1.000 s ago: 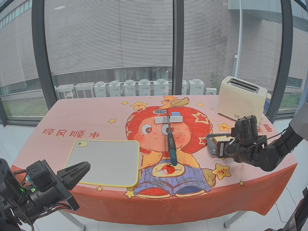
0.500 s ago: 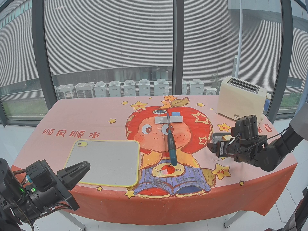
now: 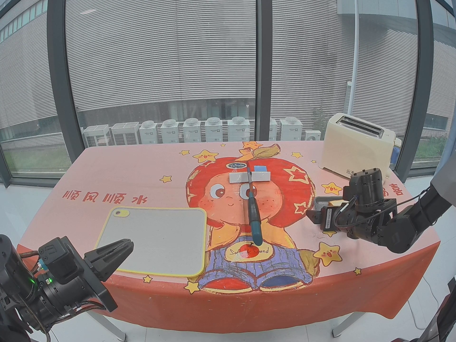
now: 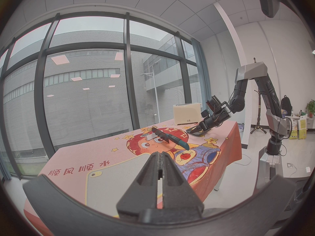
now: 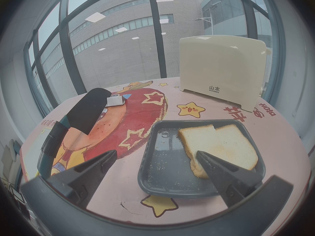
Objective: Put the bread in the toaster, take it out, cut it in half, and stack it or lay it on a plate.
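The bread lies flat in the tray just before the toaster, under one finger of the right gripper; the other finger hangs outside the tray's left rim, and whether the near one touches the bread I cannot tell. The bread is pale and soft-edged, filling the tray's toaster-side half. The right jaws stand wide apart, gripping nothing; the left gripper, jaws pressed together and empty, hangs off the table's edge by the board.
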Motion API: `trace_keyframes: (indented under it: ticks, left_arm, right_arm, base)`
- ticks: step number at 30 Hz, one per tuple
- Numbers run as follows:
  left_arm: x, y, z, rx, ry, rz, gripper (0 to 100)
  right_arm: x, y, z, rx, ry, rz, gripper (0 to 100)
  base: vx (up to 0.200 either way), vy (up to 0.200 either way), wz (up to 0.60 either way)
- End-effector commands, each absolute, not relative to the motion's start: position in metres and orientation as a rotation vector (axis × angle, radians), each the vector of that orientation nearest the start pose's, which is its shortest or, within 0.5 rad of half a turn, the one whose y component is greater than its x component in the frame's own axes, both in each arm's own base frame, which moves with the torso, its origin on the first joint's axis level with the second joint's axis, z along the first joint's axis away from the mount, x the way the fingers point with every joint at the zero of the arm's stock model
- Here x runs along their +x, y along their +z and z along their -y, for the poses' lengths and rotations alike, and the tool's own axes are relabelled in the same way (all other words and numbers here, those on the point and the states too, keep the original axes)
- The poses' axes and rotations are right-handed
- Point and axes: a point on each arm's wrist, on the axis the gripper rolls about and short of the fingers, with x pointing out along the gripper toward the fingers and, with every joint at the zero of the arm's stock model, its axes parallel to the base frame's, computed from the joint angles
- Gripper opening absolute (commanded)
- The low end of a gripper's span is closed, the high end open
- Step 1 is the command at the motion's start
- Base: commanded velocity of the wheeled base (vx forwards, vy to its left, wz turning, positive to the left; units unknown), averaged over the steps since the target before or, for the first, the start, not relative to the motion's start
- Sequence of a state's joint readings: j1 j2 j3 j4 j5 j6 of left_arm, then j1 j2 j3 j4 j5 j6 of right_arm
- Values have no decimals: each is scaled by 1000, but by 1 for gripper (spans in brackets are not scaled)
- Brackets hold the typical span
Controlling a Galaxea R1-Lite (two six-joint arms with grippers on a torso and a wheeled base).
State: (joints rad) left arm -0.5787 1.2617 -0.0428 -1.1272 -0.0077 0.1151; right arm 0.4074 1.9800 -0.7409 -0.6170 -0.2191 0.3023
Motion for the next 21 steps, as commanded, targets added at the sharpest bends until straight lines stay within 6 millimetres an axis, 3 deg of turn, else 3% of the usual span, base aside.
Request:
trace_keyframes:
  ticks: [1, 21]
  left_arm:
    - [119, 138, 78, 138, -590, -56, 0]
    - [118, 136, 77, 155, -587, -61, 0]
  right_arm:
    - [304, 81, -126, 106, 94, -596, 100]
    - [300, 88, -126, 105, 97, -577, 100]
  base:
    - [0, 0, 0]
    - [0, 0, 0]
